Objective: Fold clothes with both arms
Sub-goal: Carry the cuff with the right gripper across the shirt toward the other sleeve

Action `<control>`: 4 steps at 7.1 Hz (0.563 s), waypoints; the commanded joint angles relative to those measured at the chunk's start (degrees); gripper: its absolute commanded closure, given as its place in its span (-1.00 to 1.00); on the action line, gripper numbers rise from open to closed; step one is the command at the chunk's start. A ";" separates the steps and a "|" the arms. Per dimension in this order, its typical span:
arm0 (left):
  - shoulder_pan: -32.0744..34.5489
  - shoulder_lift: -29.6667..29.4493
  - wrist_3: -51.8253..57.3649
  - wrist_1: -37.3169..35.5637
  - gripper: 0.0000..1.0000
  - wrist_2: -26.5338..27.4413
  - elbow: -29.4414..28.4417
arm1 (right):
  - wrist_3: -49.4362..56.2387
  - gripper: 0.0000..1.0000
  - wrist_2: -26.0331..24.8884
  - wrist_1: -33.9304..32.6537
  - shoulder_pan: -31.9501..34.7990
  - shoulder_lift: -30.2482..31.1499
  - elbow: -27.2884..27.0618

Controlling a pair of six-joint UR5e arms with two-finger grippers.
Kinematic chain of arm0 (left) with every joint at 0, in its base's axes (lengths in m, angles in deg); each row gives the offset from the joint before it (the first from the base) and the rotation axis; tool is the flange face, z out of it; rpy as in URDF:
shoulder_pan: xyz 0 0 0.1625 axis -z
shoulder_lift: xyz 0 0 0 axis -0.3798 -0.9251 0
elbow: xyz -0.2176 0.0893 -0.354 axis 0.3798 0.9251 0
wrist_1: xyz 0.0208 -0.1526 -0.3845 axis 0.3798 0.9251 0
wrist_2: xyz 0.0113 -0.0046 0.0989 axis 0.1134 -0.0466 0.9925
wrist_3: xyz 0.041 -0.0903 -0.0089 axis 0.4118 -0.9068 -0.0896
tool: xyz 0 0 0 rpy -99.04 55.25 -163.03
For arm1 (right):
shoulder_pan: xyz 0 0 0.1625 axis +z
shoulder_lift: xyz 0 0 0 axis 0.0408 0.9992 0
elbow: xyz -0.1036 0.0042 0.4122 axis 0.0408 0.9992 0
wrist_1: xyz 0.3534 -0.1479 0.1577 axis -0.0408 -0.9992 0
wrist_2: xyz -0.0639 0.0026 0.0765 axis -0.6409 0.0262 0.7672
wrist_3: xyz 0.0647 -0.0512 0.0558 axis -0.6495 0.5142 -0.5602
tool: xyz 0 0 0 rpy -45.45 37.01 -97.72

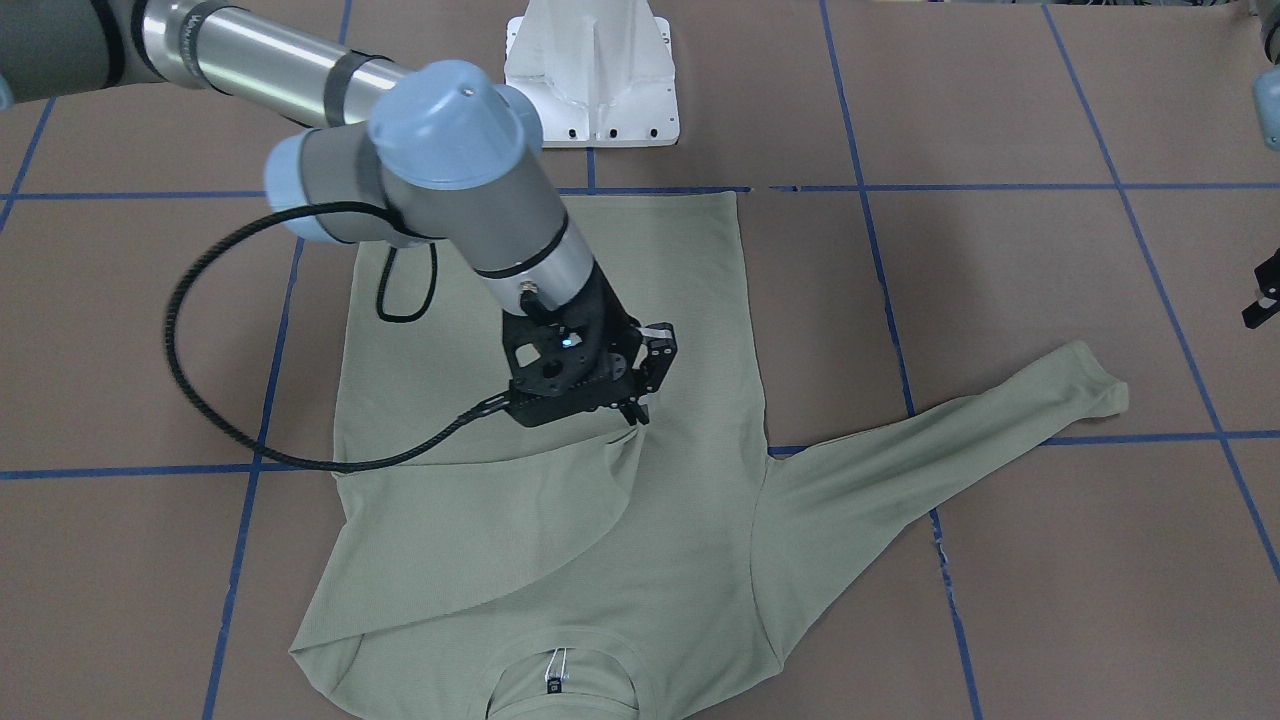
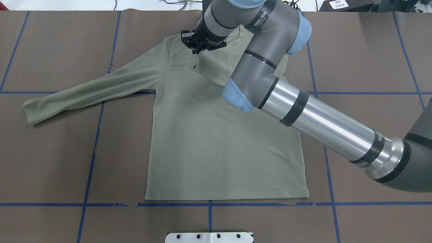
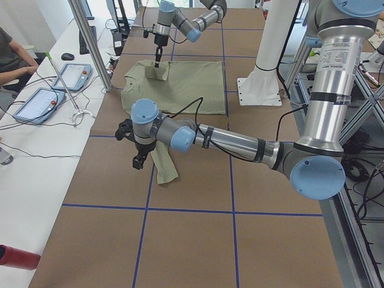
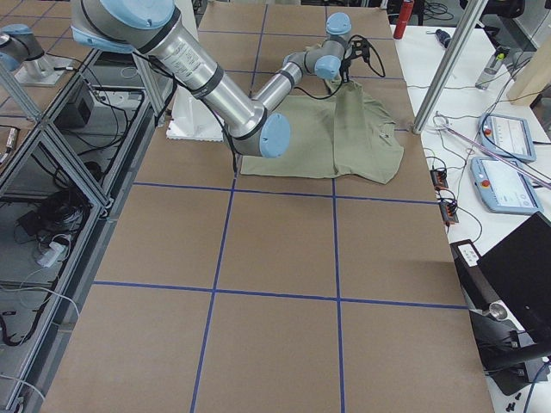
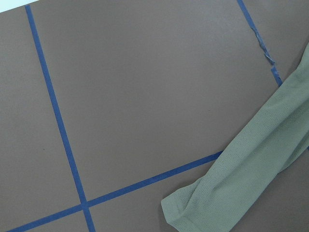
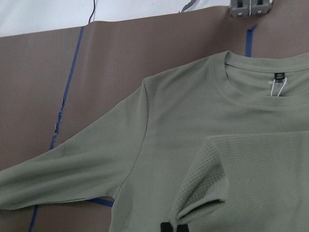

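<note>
Right hand [image 1: 636,408] raised above the chest of the shirt [image 2: 219,152], tips holding the cloth up. Fingers [image 6: 166,227] drawn narrow, pinching the cuff end of the right sleeve [image 1: 480,540]. Cloth puckered into small creases at the pinch. Right sleeve folded in across the body, running slantwise from the right shoulder to about the middle of the upper chest. Right arm [image 2: 320,125] reaching in from the right, bent over the shirt's right half and hiding the right shoulder in the overhead view. Black cable [image 1: 200,400] looping off the wrist, out past the shirt's right edge.

Shirt spread flat on the brown worktop [image 2: 371,50]. Hem on the near side, toward the white pedestal [image 1: 590,70], just beside a line of blue tape [image 2: 270,204]. Neck on the far side, with the neck label [image 6: 279,77] showing inside the round opening. Left sleeve [image 2: 94,89] stretched out to the left, slanting a little nearward, flat on the worktop and crossing a tape line.

Left hand [image 3: 138,161] raised above the worktop, near the left cuff [image 5: 193,208] and apart from it. Fingers wide open.
</note>
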 commanded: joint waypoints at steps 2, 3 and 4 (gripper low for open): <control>0.03 0.23 0.06 0.06 -1.00 0.00 -0.22 | 0.58 1.00 -3.83 3.06 -3.66 -5.57 12.46; -0.06 0.23 0.23 0.06 -1.00 0.00 -0.22 | 0.67 1.00 -4.44 3.78 -3.83 -8.91 17.39; -0.06 0.05 0.41 0.06 -1.00 0.00 -0.22 | 0.75 1.00 -6.28 3.87 -4.71 -10.25 18.31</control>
